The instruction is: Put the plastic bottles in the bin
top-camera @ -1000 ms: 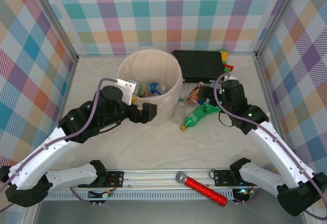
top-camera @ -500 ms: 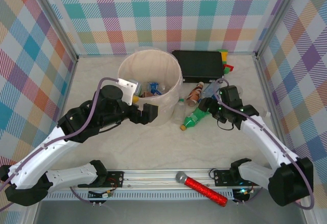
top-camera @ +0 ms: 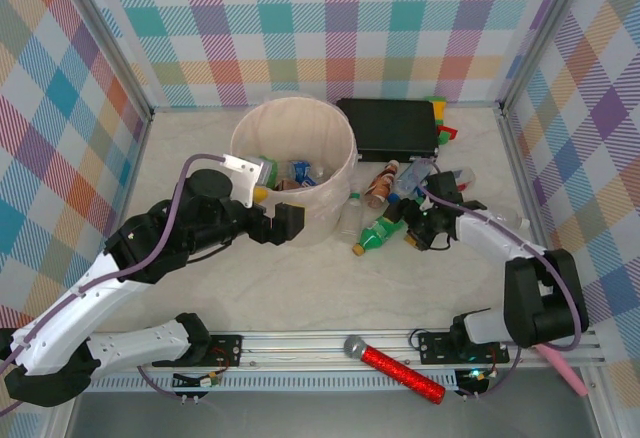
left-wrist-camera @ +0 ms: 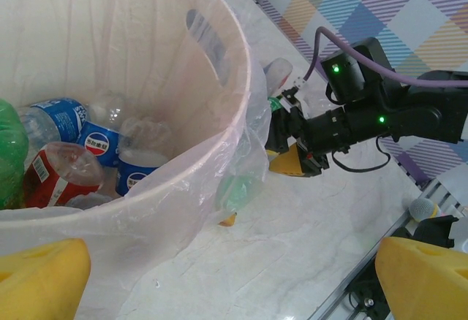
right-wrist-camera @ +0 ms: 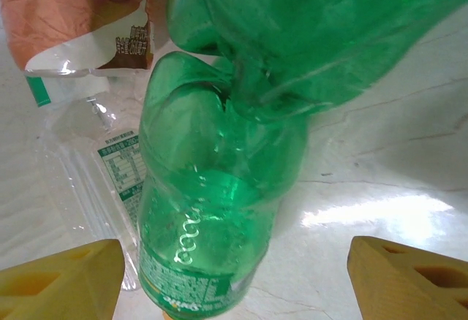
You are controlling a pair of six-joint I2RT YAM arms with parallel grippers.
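A crumpled green bottle (right-wrist-camera: 219, 210) with a yellow cap lies on the table (top-camera: 300, 288) just right of the bin (top-camera: 345, 153), between the right gripper's (top-camera: 403, 230) parted, untouching fingers, while the left wrist view reveals blue-labelled bottles (left-wrist-camera: 99, 145) inside the bin and the left gripper (top-camera: 288, 222) spread wide.

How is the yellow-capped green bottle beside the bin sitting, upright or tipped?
Tipped: the green bottle lies on its side on the table.
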